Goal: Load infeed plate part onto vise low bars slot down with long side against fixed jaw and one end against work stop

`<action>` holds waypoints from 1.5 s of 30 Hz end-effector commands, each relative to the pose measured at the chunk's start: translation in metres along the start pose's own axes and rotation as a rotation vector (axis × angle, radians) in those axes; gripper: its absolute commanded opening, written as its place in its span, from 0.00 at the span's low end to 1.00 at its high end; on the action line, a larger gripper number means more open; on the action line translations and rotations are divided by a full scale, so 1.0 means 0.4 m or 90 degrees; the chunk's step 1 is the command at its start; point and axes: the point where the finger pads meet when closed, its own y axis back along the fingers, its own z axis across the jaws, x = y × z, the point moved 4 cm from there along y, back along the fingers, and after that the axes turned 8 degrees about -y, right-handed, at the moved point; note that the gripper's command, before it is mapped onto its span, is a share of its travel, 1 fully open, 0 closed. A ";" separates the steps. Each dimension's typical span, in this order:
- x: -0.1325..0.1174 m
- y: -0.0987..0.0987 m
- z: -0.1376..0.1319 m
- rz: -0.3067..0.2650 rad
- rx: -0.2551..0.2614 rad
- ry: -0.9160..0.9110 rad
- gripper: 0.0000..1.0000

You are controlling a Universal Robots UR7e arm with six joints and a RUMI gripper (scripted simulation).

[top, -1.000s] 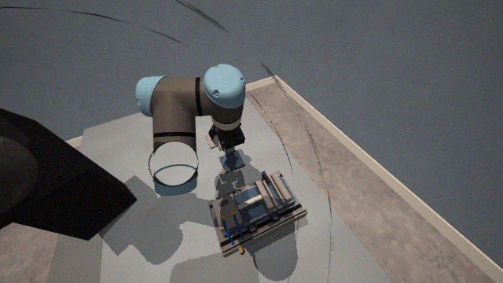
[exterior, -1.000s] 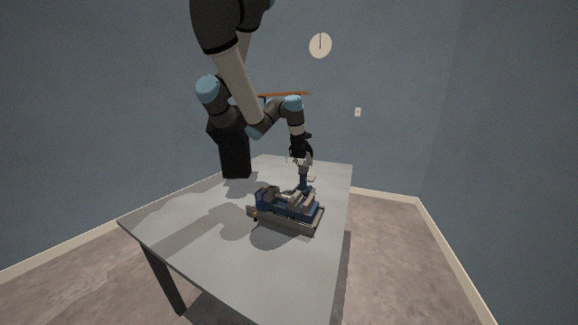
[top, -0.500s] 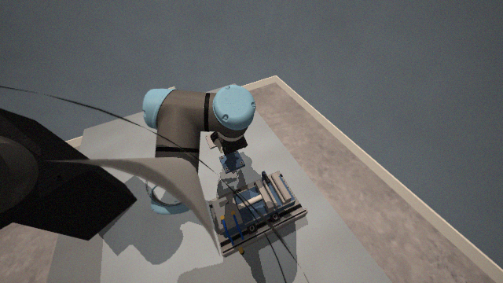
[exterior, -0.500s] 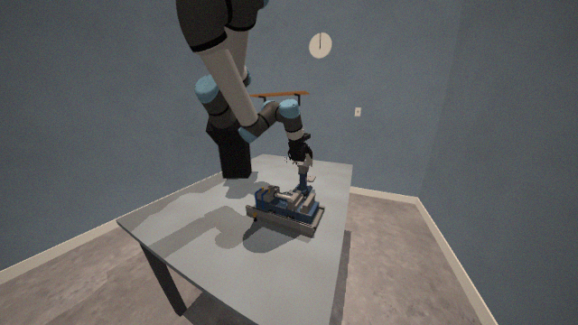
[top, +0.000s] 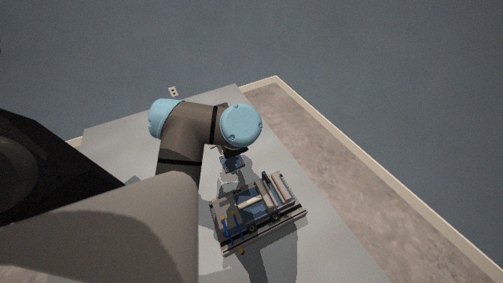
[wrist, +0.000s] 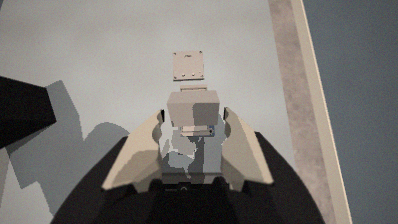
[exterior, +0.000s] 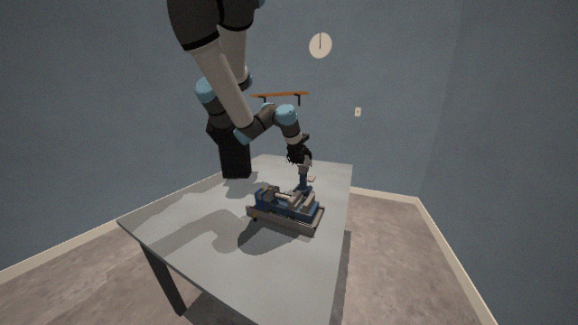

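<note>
Pale grey rectangular block, the part, is above the table between the fingertips, apparently at the blue V-block stand; cannot tell whether it bears fully on the stand. Slot not visible, so its facing is unconfirmed. The two-jaw gripper has its fingers apart, one either side of the block, with slim gaps showing: straddling, not clamped. Beyond, pale square infeed plate is bare, so the pickup counts as done; the stand looks like a regrip stop. Grey-and-blue vise has no part loaded. Left, in my judgement: secure a grip, carry across, lay slot down on the bars, push against fixed jaw and work stop, release, move clear. Roughly midway.
</note>
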 end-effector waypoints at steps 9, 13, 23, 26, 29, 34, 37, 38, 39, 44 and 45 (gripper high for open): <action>-0.010 0.000 0.009 0.049 0.005 0.002 0.51; -0.012 0.000 0.009 0.056 0.006 0.002 0.51; -0.015 -0.001 0.009 0.073 0.009 0.002 0.51; -0.016 -0.001 0.009 0.077 0.010 0.002 0.51; -0.016 -0.001 0.009 0.080 0.010 0.002 0.51; -0.016 -0.001 0.008 0.082 0.011 0.002 0.51; -0.017 -0.001 0.008 0.084 0.011 0.002 0.51; -0.017 -0.001 0.009 0.084 0.011 0.002 0.51; -0.017 -0.001 0.009 0.085 0.011 0.002 0.51; -0.017 -0.002 0.008 0.086 0.011 0.002 0.51; -0.017 -0.002 0.007 0.087 0.011 0.002 0.51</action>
